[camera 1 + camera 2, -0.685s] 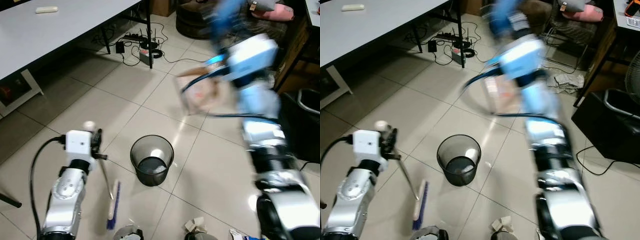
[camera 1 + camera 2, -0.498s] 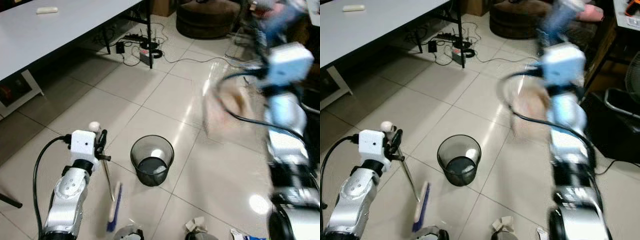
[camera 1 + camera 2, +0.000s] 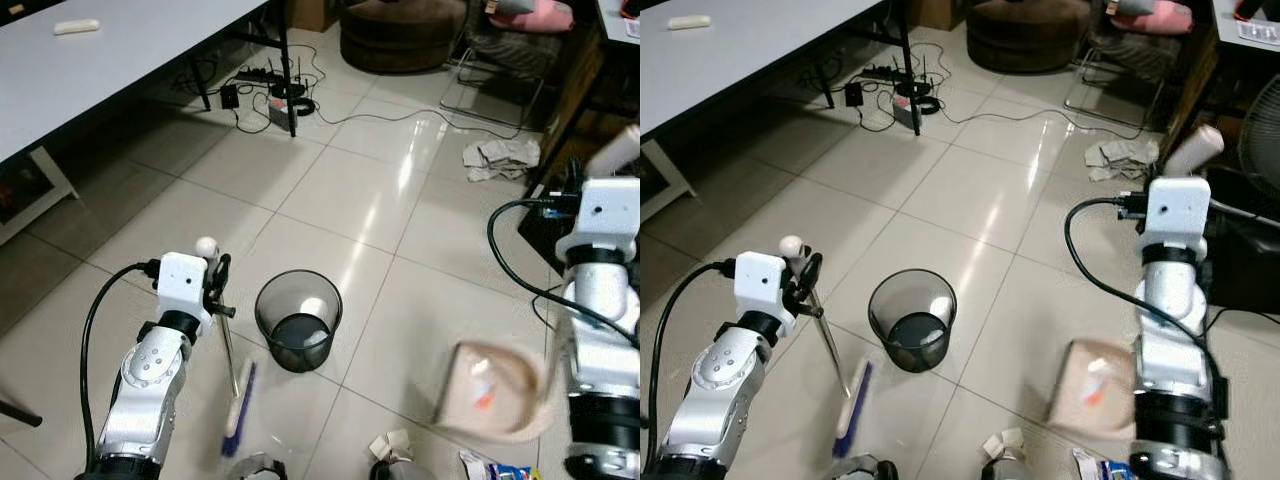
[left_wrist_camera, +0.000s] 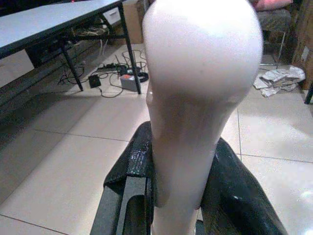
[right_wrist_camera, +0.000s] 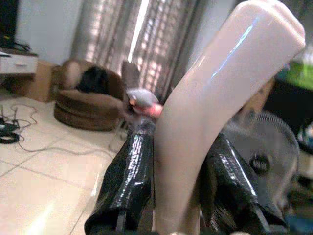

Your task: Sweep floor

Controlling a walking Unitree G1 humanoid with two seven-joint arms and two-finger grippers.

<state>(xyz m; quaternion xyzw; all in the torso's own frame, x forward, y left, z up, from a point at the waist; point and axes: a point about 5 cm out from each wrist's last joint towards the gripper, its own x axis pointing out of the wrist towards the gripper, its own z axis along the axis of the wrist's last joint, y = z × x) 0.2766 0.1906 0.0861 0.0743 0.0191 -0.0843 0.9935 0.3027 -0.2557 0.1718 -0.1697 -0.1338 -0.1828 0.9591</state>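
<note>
Left hand (image 4: 178,196) clenched on the broom (image 3: 228,352), its shaft slanting down to bristles beside the bin (image 3: 297,334), right hand (image 5: 181,196) gripping the dustpan (image 3: 495,392) handle, pan low over the floor (image 3: 370,200)

Black mesh bin (image 3: 299,333) on tiles, white table (image 3: 110,60), tangled cables (image 3: 275,90), brown pouffe (image 3: 400,30), crumpled paper (image 3: 500,157).

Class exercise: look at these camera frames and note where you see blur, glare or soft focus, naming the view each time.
Left eye view: the dustpan and brush head are motion-smeared; window glare streaks the tiles. Left wrist view: the broom handle is soft, too close. Right wrist view: a highlight on the dustpan handle, background hazy.
</note>
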